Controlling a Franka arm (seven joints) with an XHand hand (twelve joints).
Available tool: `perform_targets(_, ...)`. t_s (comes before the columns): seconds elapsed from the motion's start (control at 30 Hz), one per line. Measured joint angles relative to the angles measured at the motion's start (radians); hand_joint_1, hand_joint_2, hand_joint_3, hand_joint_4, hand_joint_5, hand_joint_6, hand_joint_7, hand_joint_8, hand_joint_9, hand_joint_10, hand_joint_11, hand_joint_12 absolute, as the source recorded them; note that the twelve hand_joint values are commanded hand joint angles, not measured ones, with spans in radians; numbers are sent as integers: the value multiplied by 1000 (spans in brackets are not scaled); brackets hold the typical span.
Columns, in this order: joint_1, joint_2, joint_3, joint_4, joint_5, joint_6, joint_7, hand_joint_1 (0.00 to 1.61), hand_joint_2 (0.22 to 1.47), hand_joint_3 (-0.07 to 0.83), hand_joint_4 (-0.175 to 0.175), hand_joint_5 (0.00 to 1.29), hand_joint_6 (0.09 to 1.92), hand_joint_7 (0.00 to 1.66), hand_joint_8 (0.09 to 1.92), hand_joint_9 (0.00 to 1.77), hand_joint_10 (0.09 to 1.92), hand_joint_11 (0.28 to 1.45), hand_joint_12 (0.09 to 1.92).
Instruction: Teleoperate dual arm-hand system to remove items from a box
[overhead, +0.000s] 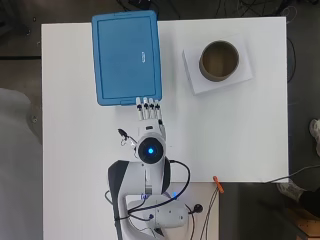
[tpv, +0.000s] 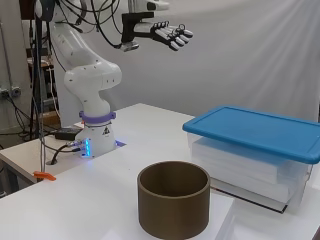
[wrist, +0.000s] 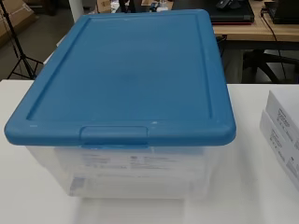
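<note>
Table: white table (overhead: 75, 150), arm fixed at its edge.
Box: clear box (wrist: 135, 175) under blue lid (overhead: 127, 57), closed (white contents visible only from side and wrist).
Hand: hand (tpv: 170, 34) high up, fingers straight, holding nothing.
Cylinder: brown cylinder (overhead: 219, 61), well apart.

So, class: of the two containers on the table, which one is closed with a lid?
The clear plastic box under the blue lid; the brown cylinder stands open-topped.
</note>
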Motion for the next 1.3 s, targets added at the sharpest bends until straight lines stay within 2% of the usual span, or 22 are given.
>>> perform_targets(0.2, 23, -257, 19, -271, 54, 87, -70, 60, 896, 11, -27, 27, 87, 171, 87, 237, 87, 403, 87)
perform_targets(0.3, 33, -261, 56, -312, 58, 115, -96, 81, 927, 17, -27, 50, 87, 178, 87, 244, 87, 407, 87)
perform_targets(0.4, 38, -168, 81, -297, 61, 166, -119, 131, 930, 9, -26, 92, 87, 197, 87, 262, 87, 411, 87)
perform_targets(0.5, 46, 28, 100, -259, 61, 272, -171, 195, 936, 8, -32, 118, 87, 196, 87, 263, 87, 414, 87)
perform_targets(0.63, 49, 228, 140, -216, 5, 350, -198, 251, 957, 11, -37, 149, 87, 203, 87, 268, 87, 422, 87)
perform_targets(0.73, 50, 271, 178, -215, -56, 402, -163, 297, 945, 3, -44, 150, 87, 196, 87, 253, 87, 403, 87)
perform_targets(0.87, 53, 270, 207, -268, -97, 488, -84, 366, 929, -4, -85, 117, 87, 174, 87, 248, 87, 398, 87)
perform_targets(1.07, 54, 264, 228, -399, -131, 690, 66, 298, 957, 6, -122, 75, 87, 112, 87, 227, 87, 394, 87)
perform_targets(1.17, 41, 290, 231, -395, -186, 729, 129, 273, 959, 4, -138, 55, 87, 103, 87, 218, 87, 387, 87)
perform_targets(1.3, 25, 383, 216, -332, -238, 753, 180, 250, 966, 5, -138, 76, 87, 140, 87, 245, 87, 389, 87)
